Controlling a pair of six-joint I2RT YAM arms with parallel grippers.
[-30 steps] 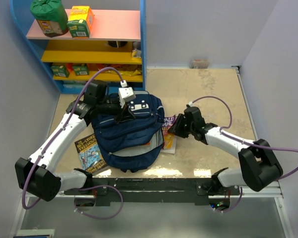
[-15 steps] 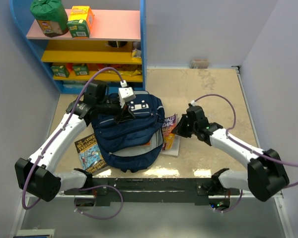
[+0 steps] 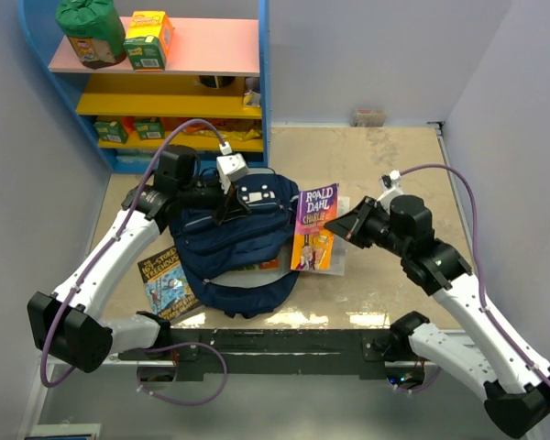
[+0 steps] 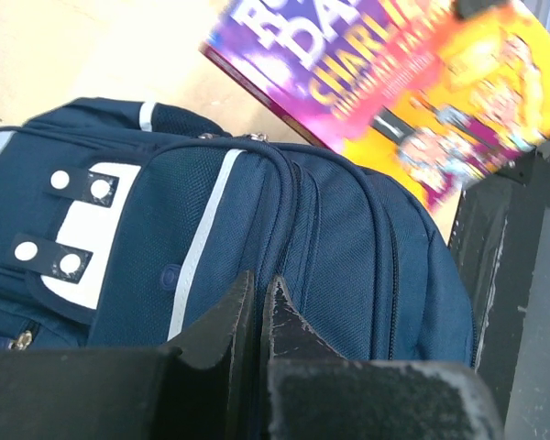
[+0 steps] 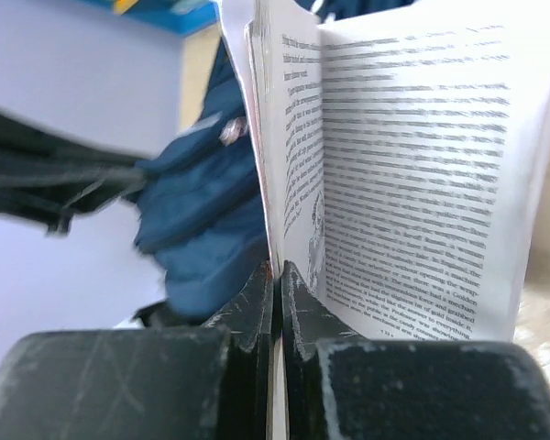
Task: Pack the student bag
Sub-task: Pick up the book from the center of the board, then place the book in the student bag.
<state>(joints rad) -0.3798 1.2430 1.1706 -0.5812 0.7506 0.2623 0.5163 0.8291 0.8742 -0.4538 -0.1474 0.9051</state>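
Observation:
The navy student bag [image 3: 243, 247] lies in the middle of the table, white patch toward the shelf. My left gripper [image 3: 224, 213] is shut on fabric near its top; in the left wrist view the fingertips [image 4: 257, 289] pinch the bag [image 4: 330, 229]. My right gripper [image 3: 345, 227] is shut on the right edge of an orange and purple Roald Dahl book [image 3: 316, 227] and holds it raised just right of the bag, cover up. The right wrist view shows its jaws [image 5: 277, 275] clamped on the book's cover, with open pages [image 5: 412, 165] and the bag [image 5: 202, 211] behind.
A second book [image 3: 165, 280] lies under the bag's left side. The raised book's own open pages show under its cover. A blue shelf unit [image 3: 165, 82] with a green pouch [image 3: 92, 27] and boxes stands at the back left. White walls close both sides.
My right arm has drawn back to the right and lifted the book up from the table beside the bag; its cover now faces up. My left gripper still holds the bag's top in the same place.

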